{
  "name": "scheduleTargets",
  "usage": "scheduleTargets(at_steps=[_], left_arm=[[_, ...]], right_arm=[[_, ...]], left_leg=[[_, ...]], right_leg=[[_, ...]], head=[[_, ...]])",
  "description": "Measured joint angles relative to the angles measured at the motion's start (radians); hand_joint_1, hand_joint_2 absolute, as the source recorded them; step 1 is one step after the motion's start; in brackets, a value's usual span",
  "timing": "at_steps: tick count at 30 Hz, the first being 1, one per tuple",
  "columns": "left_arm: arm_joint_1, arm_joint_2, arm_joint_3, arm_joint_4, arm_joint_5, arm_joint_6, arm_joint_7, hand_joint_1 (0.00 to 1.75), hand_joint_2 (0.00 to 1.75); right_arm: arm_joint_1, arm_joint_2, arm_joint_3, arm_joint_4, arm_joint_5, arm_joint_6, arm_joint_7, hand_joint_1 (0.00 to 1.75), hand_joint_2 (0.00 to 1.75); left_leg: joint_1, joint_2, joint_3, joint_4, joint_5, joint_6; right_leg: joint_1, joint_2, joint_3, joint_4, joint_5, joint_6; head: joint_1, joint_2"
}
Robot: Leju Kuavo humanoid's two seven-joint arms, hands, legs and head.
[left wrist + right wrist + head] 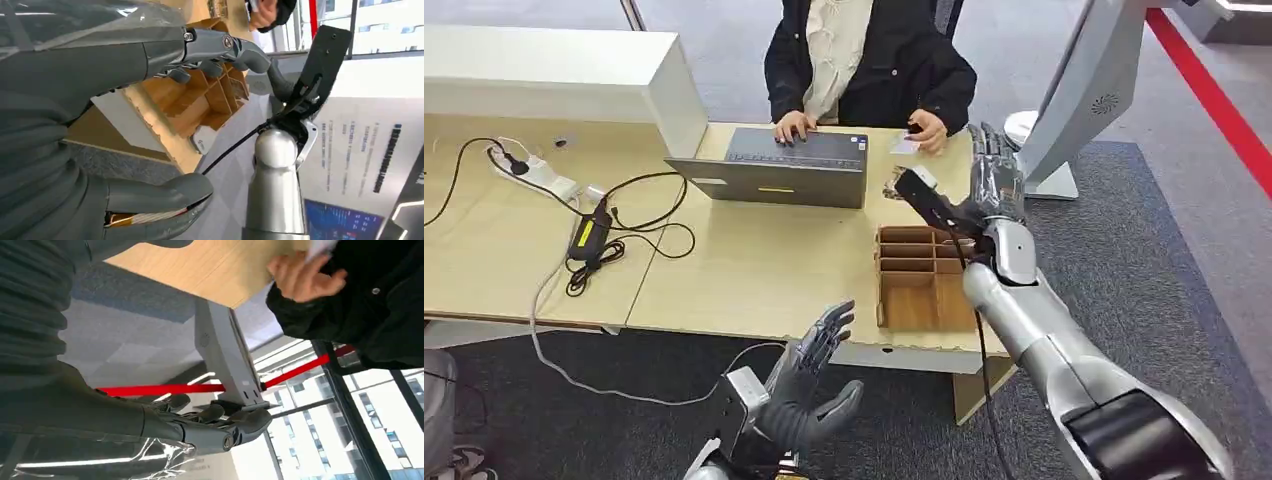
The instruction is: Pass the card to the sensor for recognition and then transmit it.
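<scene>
A small pale card [905, 146] lies at the table's far edge under a seated person's hand [928, 130]; that hand [302, 275] grips the card [320, 246] in the right wrist view too. My right hand [996, 172] is raised over the table's right end, fingers [210, 421] spread and empty, a short way right of the card. A grey slanted sensor stand [1084, 90] rises just beyond it. My left hand [819, 368] hovers open in front of the table's near edge, its fingers [215, 47] apart and holding nothing.
A wooden compartment box [919, 275] sits on the table under my right forearm. A laptop [774, 175] stands before the person, whose other hand rests on its keys. A power strip [539, 175] and tangled cables [614, 240] lie at the left. A white raised counter [554, 70] is at the back left.
</scene>
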Motion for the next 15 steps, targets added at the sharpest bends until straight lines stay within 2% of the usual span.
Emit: scheduleTargets(at_steps=[3,9,11,15], left_arm=[[0.001,0.0,0.0,0.0,-0.003,0.0,0.001,0.0,1.75],[0.006,0.0,0.0,0.0,-0.01,0.005,0.019,0.0,1.75],[0.011,0.0,0.001,0.0,-0.015,0.008,0.022,0.0,1.75],[0.018,0.0,0.002,0.0,-0.017,0.01,0.021,0.0,1.75]], right_arm=[[0.016,-0.003,0.0,-0.026,-0.026,0.001,-0.009,0.0,1.75],[0.087,-0.014,-0.021,-0.154,-0.25,0.025,-0.099,0.0,1.75],[0.14,-0.024,-0.028,-0.248,-0.326,0.05,-0.12,0.0,1.75],[0.225,-0.037,-0.031,-0.383,-0.357,0.071,-0.137,0.0,1.75]], left_leg=[[0.0,0.0,0.0,0.0,0.0,0.0],[0.0,0.0,0.0,0.0,0.0,0.0],[0.0,0.0,0.0,0.0,0.0,0.0],[0.0,0.0,0.0,0.0,0.0,0.0]], right_leg=[[0.0,0.0,0.0,0.0,0.0,0.0],[0.0,0.0,0.0,0.0,0.0,0.0],[0.0,0.0,0.0,0.0,0.0,0.0],[0.0,0.0,0.0,0.0,0.0,0.0]], head=[[0.0,0.0],[0.0,0.0],[0.0,0.0],[0.0,0.0]])
